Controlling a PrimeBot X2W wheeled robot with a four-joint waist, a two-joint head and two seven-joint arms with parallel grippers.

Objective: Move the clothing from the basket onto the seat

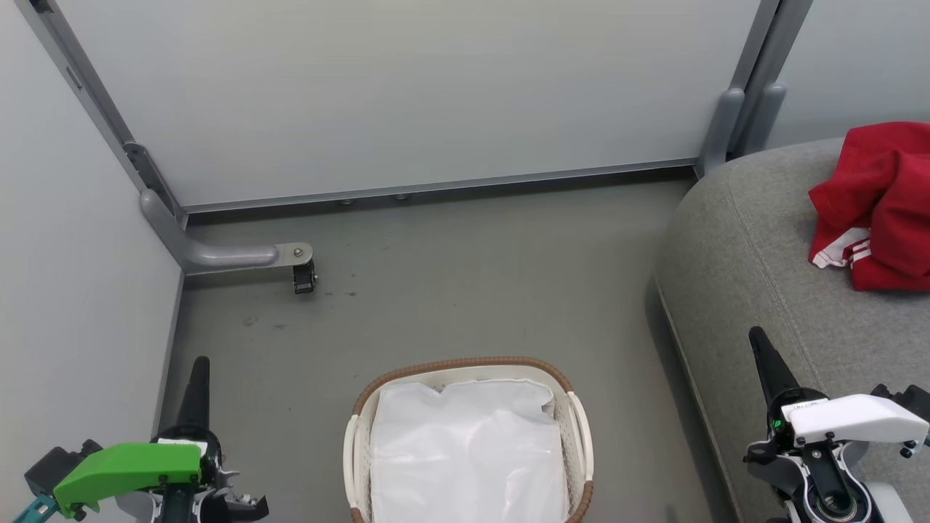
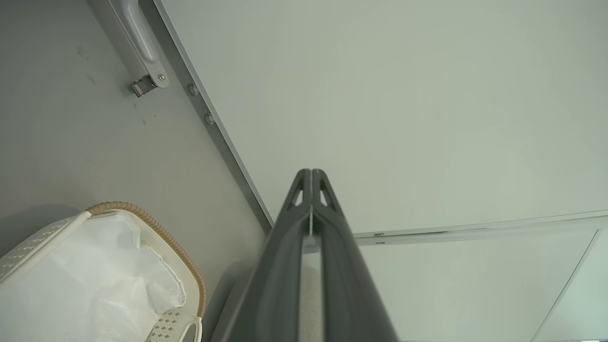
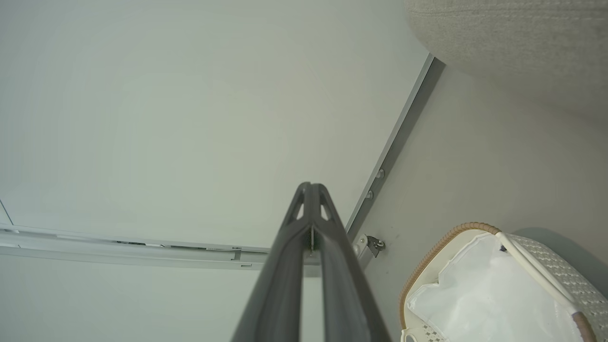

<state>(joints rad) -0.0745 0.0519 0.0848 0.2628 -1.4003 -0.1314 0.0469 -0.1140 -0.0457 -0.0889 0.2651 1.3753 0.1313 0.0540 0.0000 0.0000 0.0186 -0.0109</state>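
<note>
Pale grey partition panels meet at corner above dull grey floor. Curved grey metal support foot carries small black caster. Faint scuffs just beside caster. Crumpled plain white sheet at bottom centre.

My left gripper and right gripper look like smooth, matt dark plastic. The clothing is soft red cloth, crumpled. The seat wears coarse grey woven fabric. The basket is white perforated plastic with a brown woven-look rim. Its lining sheet is thin, crinkled and faintly glossy. The floor is matt and scuffed, and the partition foot is smooth grey metal.
</note>
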